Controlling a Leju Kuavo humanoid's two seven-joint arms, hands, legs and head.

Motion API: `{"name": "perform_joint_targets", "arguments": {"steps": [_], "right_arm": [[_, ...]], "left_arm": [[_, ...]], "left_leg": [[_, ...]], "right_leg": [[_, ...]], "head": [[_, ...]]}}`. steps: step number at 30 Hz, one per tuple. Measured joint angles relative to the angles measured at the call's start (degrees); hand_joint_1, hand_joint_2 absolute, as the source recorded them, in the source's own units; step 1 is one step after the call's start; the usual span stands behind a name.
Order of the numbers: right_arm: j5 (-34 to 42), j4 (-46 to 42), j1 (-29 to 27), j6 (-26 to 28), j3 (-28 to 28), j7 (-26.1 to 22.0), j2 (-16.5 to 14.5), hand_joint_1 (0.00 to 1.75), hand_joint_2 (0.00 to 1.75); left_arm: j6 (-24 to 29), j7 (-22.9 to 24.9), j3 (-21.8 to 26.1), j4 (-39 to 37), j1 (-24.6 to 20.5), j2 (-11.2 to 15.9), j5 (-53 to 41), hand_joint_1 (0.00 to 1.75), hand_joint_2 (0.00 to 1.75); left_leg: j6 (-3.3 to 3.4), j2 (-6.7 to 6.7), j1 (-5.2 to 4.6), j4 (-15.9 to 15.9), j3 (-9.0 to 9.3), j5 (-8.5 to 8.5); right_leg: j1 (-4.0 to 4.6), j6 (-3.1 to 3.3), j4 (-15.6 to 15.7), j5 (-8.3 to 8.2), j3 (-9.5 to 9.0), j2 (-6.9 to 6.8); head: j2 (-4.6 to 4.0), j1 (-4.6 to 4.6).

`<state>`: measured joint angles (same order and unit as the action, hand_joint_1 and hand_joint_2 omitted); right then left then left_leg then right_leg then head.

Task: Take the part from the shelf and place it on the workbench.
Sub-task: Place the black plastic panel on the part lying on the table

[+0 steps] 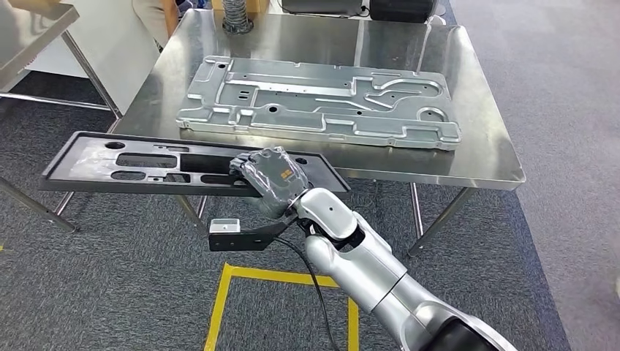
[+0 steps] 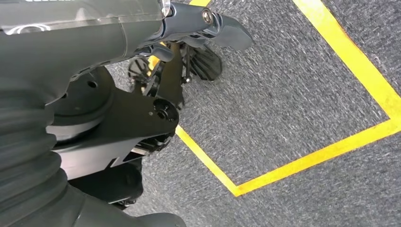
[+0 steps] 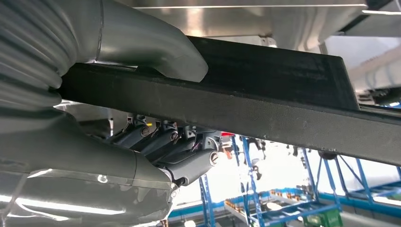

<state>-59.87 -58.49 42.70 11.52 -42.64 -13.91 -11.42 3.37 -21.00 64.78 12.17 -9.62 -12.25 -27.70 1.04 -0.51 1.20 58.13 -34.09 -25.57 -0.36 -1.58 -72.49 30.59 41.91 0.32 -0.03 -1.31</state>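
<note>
The part (image 1: 146, 164) is a long, flat black panel with cut-outs. My right hand (image 1: 270, 179) grips it near its right end and holds it roughly level just in front of the steel workbench (image 1: 482, 157). The panel's right end reaches the bench's front edge, and only its left end sticks out past the bench's left corner. In the right wrist view the thumb (image 3: 156, 47) lies on one face of the black part (image 3: 265, 94) and the fingers (image 3: 179, 151) curl under the other. My left hand (image 2: 198, 23) hangs over the carpet, holding nothing.
A large grey stamped metal panel (image 1: 314, 102) covers the middle of the workbench. Dark boxes and a ribbed hose (image 1: 237, 14) sit at its far edge. Another steel table (image 1: 36, 22) stands far left, with a person (image 1: 153, 18) behind. Yellow tape (image 1: 219, 307) marks the carpet.
</note>
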Motion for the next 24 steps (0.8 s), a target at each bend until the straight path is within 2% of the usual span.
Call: {"name": "perform_joint_targets", "arguments": {"steps": [2,3,4,6,7,9,10,12,13,14,15,17,18,19,20,22,24], "right_arm": [[-1.0,0.1,0.2,0.0,0.0,0.3,0.1,1.43,1.75],[-1.8,0.2,0.3,0.1,0.0,0.6,0.1,1.43,1.75],[-2.9,0.3,0.5,0.1,-0.1,1.0,0.2,1.43,1.75],[-5.1,0.7,0.7,0.3,-0.2,2.1,0.4,1.43,1.75],[-6.4,0.9,0.8,0.3,-0.3,2.8,0.6,1.43,1.75],[-8.9,1.2,1.2,0.5,-0.4,4.1,0.8,1.43,1.75],[-10.0,1.3,1.4,0.5,-0.4,4.6,0.9,1.43,1.75],[-11.7,1.9,1.9,0.6,-0.4,5.3,1.2,1.43,1.75],[-12.3,2.2,2.0,0.6,-0.5,5.6,1.3,1.43,1.75],[-12.9,2.6,2.1,0.6,-0.5,5.8,1.5,1.43,1.75],[-13.4,2.9,2.1,0.6,-0.6,6.0,1.7,1.43,1.75],[-14.3,3.6,2.4,0.8,-0.6,6.5,2.2,1.43,1.75],[-14.7,3.9,2.7,0.9,-0.6,6.7,2.5,1.43,1.75],[-15.0,4.2,3.1,1.0,-0.6,6.8,2.7,1.43,1.75],[-15.1,4.5,3.4,1.0,-0.6,6.9,2.9,1.43,1.75],[-15.3,5.1,3.9,1.1,-0.6,7.0,3.3,1.43,1.75],[-15.3,5.6,4.3,1.2,-0.6,7.0,3.6,1.43,1.75]], "left_arm": [[0.0,0.0,0.0,0.0,0.0,0.0,0.1,0.00,1.75],[-0.1,-0.1,0.0,0.0,0.0,0.0,0.2,0.00,1.75],[-0.2,-0.2,0.0,0.0,0.1,0.0,0.4,0.00,1.75],[-0.4,-0.3,0.0,0.0,0.2,0.0,0.7,0.00,1.75],[-0.4,-0.4,0.0,0.0,0.2,0.0,0.8,0.00,1.75],[-0.6,-0.5,0.0,0.0,0.3,0.0,0.9,0.00,1.75],[-0.6,-0.5,0.0,0.0,0.4,0.1,1.0,0.00,1.75],[-0.7,-0.5,0.0,0.0,0.5,0.2,1.2,0.00,1.75],[-0.8,-0.5,0.0,0.0,0.7,0.3,1.3,0.00,1.75],[-0.8,-0.5,0.0,0.0,0.8,0.4,1.4,0.00,1.75],[-0.9,-0.5,0.0,0.0,1.0,0.5,1.5,0.00,1.75],[-1.0,-0.6,0.0,0.0,1.3,0.7,1.8,0.00,1.75],[-1.0,-0.7,0.1,0.0,1.4,0.8,1.9,0.00,1.75],[-1.0,-0.7,0.1,0.0,1.5,0.8,2.1,0.00,1.75],[-1.0,-0.7,0.1,0.0,1.6,0.9,2.1,0.00,1.75],[-0.8,-0.8,0.2,0.0,1.9,1.0,2.2,0.00,1.75],[-0.7,-0.9,0.2,0.0,2.1,1.0,2.3,0.00,1.75]], "left_leg": [[-0.31,-0.11,-0.06,0.0,0.49,-0.38],[-0.55,-0.13,-0.13,0.0,0.61,-0.56],[-0.83,-0.13,-0.18,0.0,0.67,-0.70],[-1.49,-0.10,-0.21,-0.3,0.79,-0.82],[-1.79,-0.08,-0.18,-0.4,0.91,-0.95],[-2.27,0.03,-0.15,1.6,0.31,-2.28],[-2.44,0.09,-0.09,4.3,-0.93,-3.71],[-2.76,0.14,-0.01,12.1,-4.86,-6.88],[-2.88,0.15,0.01,15.1,-6.58,-7.58],[-2.96,0.15,0.01,16.1,-7.44,-7.16],[-2.95,0.16,0.01,14.9,-7.20,-5.63],[-2.69,0.22,0.00,7.4,-4.08,-1.16],[-2.45,0.23,-0.09,3.8,-2.46,0.25],[-2.20,0.22,-0.19,1.4,-1.39,0.95],[-1.93,0.19,-0.32,0.5,-1.00,0.85],[-1.35,0.14,-0.32,0.3,-0.90,0.80],[-0.71,0.18,-0.06,-0.2,-0.55,0.88]], "right_leg": [[0.15,0.63,8.4,-4.59,-3.55,-0.01],[0.32,0.98,11.9,-5.94,-5.04,0.00],[0.51,1.29,14.0,-6.52,-5.94,0.01],[0.73,1.75,14.8,-6.31,-6.21,0.08],[0.57,1.99,15.1,-6.34,-6.42,0.08],[0.23,2.56,15.8,-6.41,-7.09,0.04],[0.13,2.82,16.0,-6.38,-7.41,0.00],[0.28,3.21,16.0,-6.14,-7.73,-0.04],[0.35,3.29,16.0,-6.00,-7.87,-0.03],[0.40,3.31,16.0,-5.83,-8.04,0.00],[0.43,3.26,15.8,-5.60,-8.25,0.05],[0.44,2.99,15.4,-4.92,-8.74,0.13],[0.55,2.77,15.1,-4.59,-8.84,0.17],[0.64,2.53,14.9,-4.37,-8.86,0.19],[0.72,2.28,14.8,-4.25,-8.81,0.20],[0.77,1.79,14.9,-4.11,-8.78,0.19],[0.69,1.19,13.3,-2.96,-8.15,0.13]], "head": [[-0.01,0.02],[-0.01,0.03],[-0.01,0.05],[0.00,0.06],[0.00,0.08],[-0.01,0.14],[0.00,0.25],[-0.01,0.44],[-0.01,0.47],[-0.02,0.46],[-0.01,0.49],[-0.01,0.48],[-0.01,0.48],[-0.01,0.44],[-0.01,0.42],[0.00,0.38],[-0.01,0.24]]}}
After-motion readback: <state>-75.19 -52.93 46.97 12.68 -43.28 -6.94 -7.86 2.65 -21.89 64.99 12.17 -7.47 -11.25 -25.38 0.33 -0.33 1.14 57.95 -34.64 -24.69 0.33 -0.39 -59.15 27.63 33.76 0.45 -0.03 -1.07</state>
